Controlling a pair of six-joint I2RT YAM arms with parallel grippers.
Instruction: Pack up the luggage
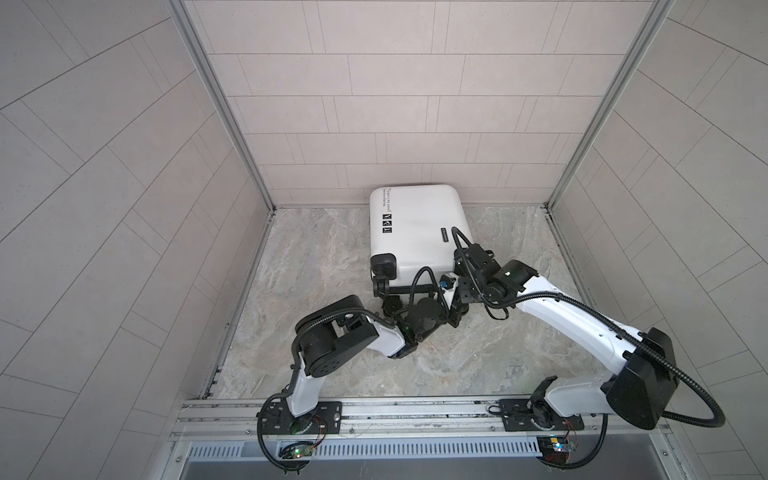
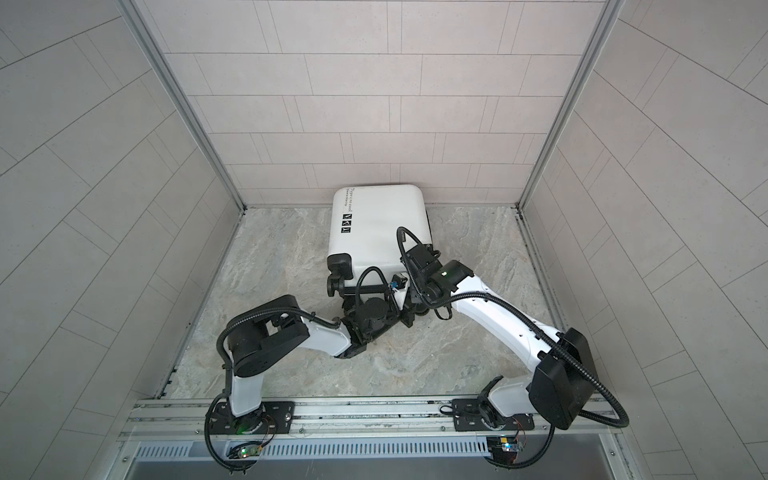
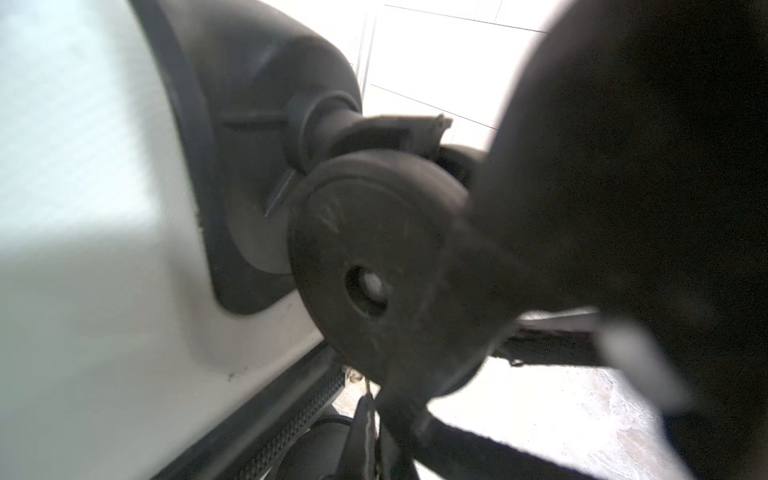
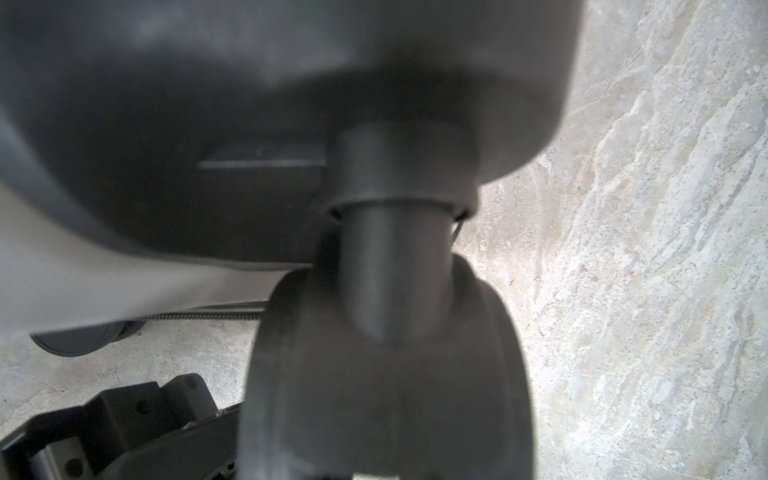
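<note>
On marbled floor (image 1: 311, 257), tiled walls (image 1: 395, 104), white luggage (image 1: 415, 224), left pincer (image 1: 453, 321) together, right pincer (image 1: 467, 293) unclear

The luggage (image 1: 415, 224) has a plain white shell with small black lettering (image 1: 390, 199) and small black squares bearing white marks (image 1: 387, 226). Its spinner wheel (image 3: 374, 282) and wheel housing (image 3: 257, 124) are matt black. The zipper band (image 3: 291, 419) is black with a fine dotted texture. The tabletop (image 1: 316, 257) is marbled in grey and beige veins. The walls (image 1: 395, 104) are pale pinkish-grey tiles in staggered rows with thin dark joints. The left arm (image 1: 390, 338) and right arm (image 1: 561, 311) have white links and black joints.
</note>
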